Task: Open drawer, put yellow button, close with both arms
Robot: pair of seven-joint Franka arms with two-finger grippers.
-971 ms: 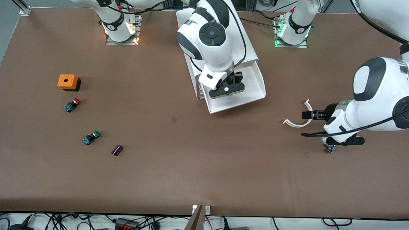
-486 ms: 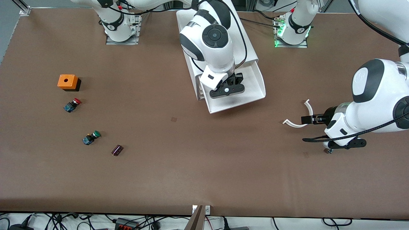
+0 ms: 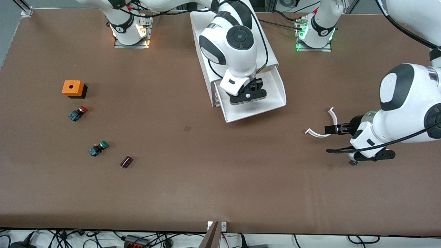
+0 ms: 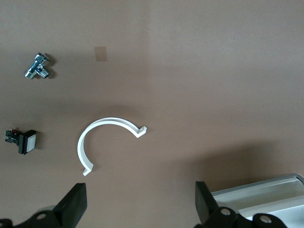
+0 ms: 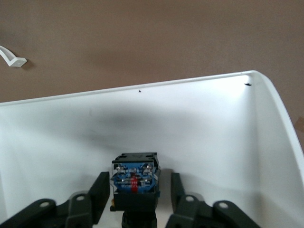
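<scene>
Brown table (image 3: 206, 179), right gripper (image 5: 135, 192) fingers opening around yellow button (image 5: 135, 183) over open drawer (image 3: 275, 86), left gripper (image 4: 140, 209) fingers wide.

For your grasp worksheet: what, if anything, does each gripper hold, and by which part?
The right gripper, over the open drawer, has a fingertip on each side of the yellow button's dark body. The left gripper holds nothing.

Place: a robotics lab.
Evidence: two bolted arm bases (image 3: 129, 32), brown-covered table (image 3: 206, 172), cables (image 3: 137, 239) trailed along its edge.
</scene>
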